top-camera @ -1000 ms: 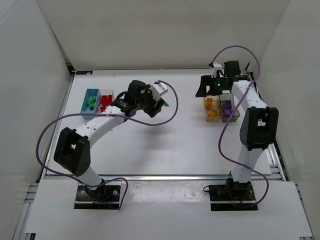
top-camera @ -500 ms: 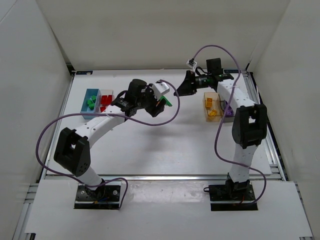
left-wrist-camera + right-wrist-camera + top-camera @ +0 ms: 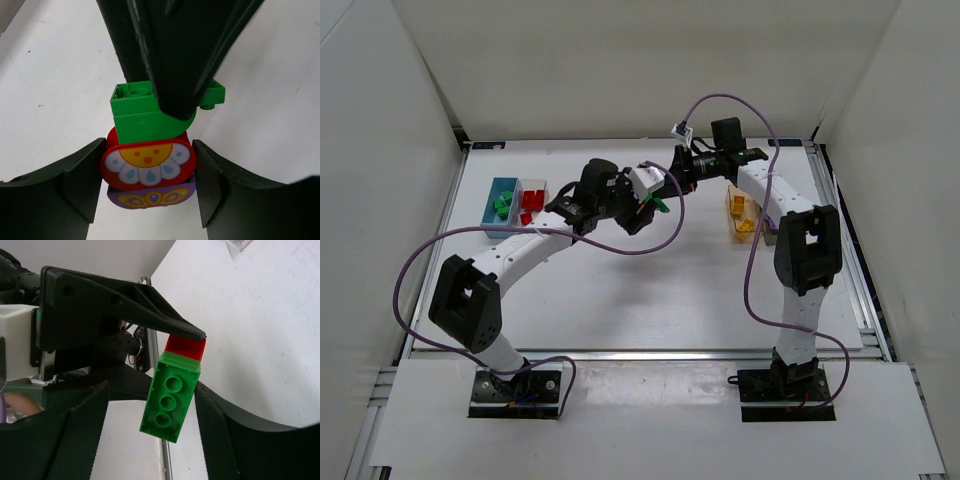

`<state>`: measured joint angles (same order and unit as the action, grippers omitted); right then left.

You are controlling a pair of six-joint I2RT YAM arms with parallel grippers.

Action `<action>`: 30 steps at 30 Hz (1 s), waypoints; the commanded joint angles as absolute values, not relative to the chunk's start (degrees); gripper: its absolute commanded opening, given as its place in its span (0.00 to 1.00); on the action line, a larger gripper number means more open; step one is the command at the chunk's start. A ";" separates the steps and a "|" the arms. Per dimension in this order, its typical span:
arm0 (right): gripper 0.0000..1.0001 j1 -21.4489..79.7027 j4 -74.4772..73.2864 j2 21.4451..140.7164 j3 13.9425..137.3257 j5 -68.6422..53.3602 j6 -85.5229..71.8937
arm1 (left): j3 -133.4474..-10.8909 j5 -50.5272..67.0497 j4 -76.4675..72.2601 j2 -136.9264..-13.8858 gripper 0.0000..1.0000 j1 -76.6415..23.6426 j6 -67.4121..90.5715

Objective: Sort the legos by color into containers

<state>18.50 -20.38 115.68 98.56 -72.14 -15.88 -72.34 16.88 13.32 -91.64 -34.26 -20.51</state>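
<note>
Left tool [image 3: 148, 170]: clenched on a small stack [image 3: 148, 150] of legos. Its pads press the two flanks of a round-faced red piece [image 3: 147, 160], which has a purple piece [image 3: 152, 197] under it. A green brick [image 3: 171, 399] sits on the red piece and stands proud of the grip.

Right tool [image 3: 150, 392]: parted, straddling the green brick. We see a gap on one side. The other pad lies close against the brick, and we cannot tell whether it touches. No hold yet.

The stack hangs in the air above the worktop [image 3: 650, 290], to the left of the orange bin [image 3: 730, 205], between it and the two bins well beyond on that side. The orange bin carries yellow pieces. Farthest from it is the blue bin [image 3: 500, 188] with green ones. The clear bin [image 3: 533, 188], just beside the blue, holds red.

Handling, as we judge it: the bricks are light, rigid, smooth plastic and not fragile, joined only by stud friction. The green brick should be taken by its two flat long walls, clear of the studs. We would expect a peel or tilt to free it more easily than a straight tug. The rounded red piece may twist in the left tool if the pull runs off-axis.
</note>
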 commanded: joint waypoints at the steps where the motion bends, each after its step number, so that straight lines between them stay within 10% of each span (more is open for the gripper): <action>1: 0.71 19.24 -19.95 116.10 100.73 -74.09 -14.94 | -74.97 16.61 11.69 -91.41 0.10 -34.63 -21.01; 11: 0.41 19.42 -22.23 115.84 99.40 -73.39 -11.87 | -74.88 16.26 11.34 -91.41 0.10 -34.63 -21.01; 17: 0.02 19.07 -23.29 115.40 99.32 -72.51 -10.11 | -74.71 15.82 11.34 -91.41 0.10 -34.63 -21.53; 30: 0.00 14.33 -25.84 111.10 96.42 -71.28 -6.95 | -73.30 15.30 10.98 -91.05 0.10 -34.63 -21.18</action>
<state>14.66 -24.53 114.98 97.30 -70.50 -8.95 -72.79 15.46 12.36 -92.03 -34.41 -21.54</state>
